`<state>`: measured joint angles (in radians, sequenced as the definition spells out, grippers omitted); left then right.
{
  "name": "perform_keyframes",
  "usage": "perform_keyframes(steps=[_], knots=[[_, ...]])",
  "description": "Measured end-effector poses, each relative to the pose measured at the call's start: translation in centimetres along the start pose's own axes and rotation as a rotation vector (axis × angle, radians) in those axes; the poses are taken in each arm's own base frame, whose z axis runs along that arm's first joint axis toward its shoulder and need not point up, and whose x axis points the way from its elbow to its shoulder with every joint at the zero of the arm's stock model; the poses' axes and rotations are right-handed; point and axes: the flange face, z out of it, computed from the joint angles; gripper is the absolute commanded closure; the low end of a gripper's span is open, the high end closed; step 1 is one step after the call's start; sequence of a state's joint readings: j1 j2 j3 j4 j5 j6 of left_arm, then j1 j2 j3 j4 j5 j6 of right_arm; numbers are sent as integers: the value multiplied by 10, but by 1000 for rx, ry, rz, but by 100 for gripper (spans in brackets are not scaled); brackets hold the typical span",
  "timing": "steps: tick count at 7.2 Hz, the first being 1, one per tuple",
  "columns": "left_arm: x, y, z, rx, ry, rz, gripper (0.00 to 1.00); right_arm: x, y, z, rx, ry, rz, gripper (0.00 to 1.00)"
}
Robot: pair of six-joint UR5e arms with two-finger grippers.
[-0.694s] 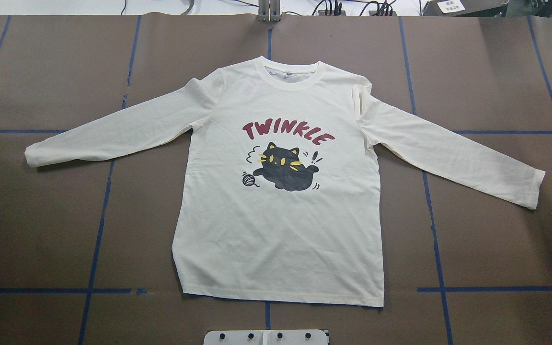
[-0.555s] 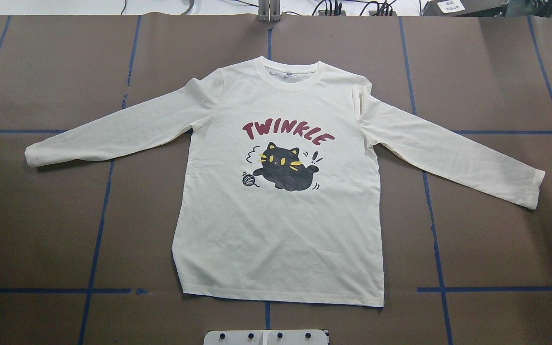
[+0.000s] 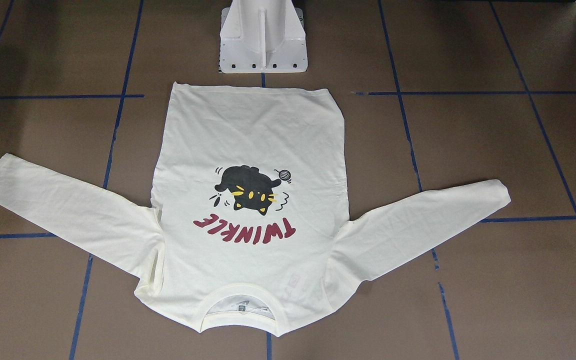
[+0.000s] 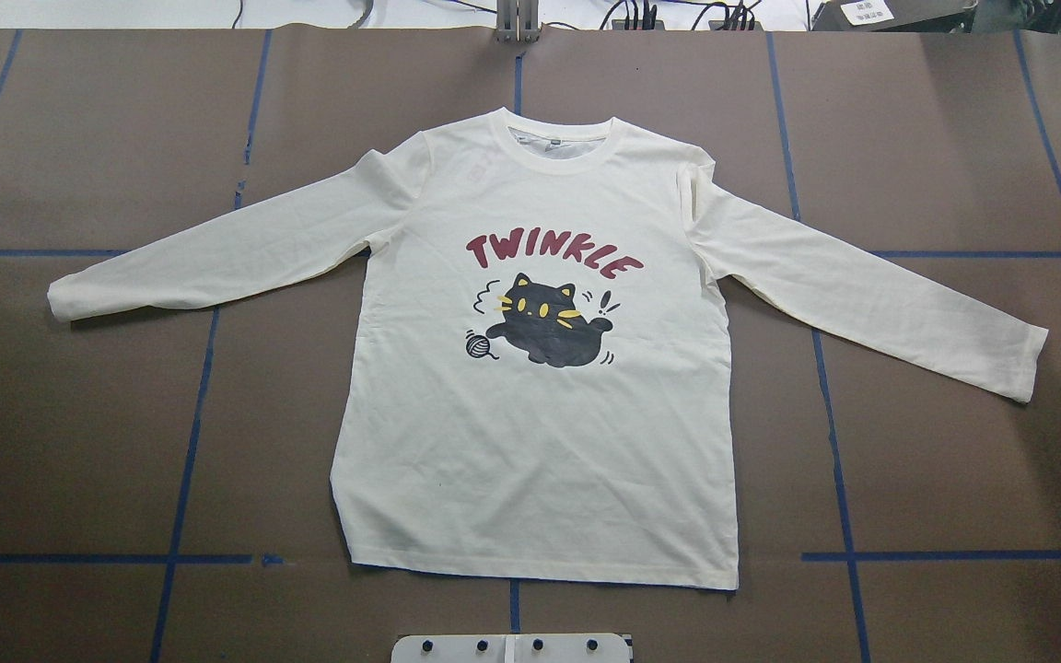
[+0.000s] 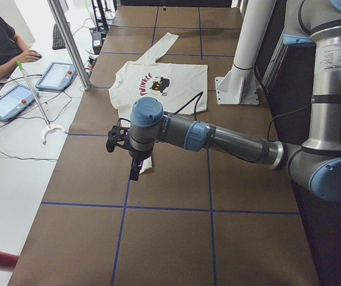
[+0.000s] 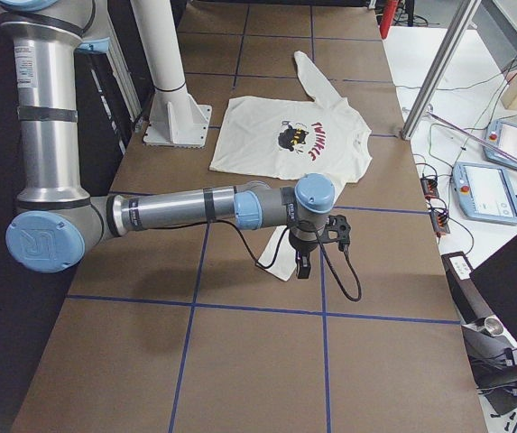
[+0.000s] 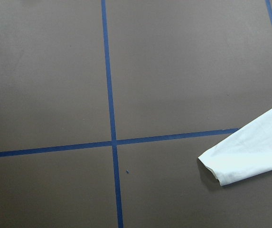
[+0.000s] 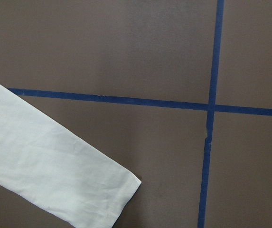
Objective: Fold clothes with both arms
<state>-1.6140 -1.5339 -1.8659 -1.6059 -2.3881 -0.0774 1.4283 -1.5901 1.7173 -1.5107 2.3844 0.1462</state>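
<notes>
Laid flat, print up, at the centre of the overhead frame, the cream long-sleeved T-shirt (image 4: 540, 460) spreads its cuffs (image 7: 230, 166) below the hovering left gripper (image 5: 134, 173) and right gripper (image 6: 301, 269), apparently awaiting a first fold; both are empty, though whether their jaws are open or closed cannot be told.

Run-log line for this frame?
phase: pre-fold | T-shirt: flat, print up, sleeves spread | left arm: hovers by one sleeve cuff, no contact | right arm: hovers by other cuff, no contact | jaws: cannot tell

Brown table (image 4: 79, 414) crossed by blue tape (image 4: 192, 442) grid lines.
</notes>
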Motion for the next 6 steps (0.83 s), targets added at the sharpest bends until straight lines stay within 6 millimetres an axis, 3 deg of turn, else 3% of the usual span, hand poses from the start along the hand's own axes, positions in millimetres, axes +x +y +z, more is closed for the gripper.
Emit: perform_keyframes(steps=[3, 4, 5, 6], knots=[[-4, -1, 9, 8, 17, 23, 0, -38, 6, 45, -39, -18, 26, 3], [2, -1, 10, 11, 57, 36, 0, -49, 7, 64, -48, -26, 31, 8], [7, -1, 11, 11, 96, 45, 0, -48, 6, 87, -42, -34, 42, 21], [9, -1, 12, 10, 112, 47, 0, -41, 5, 105, -22, -46, 58, 23]])
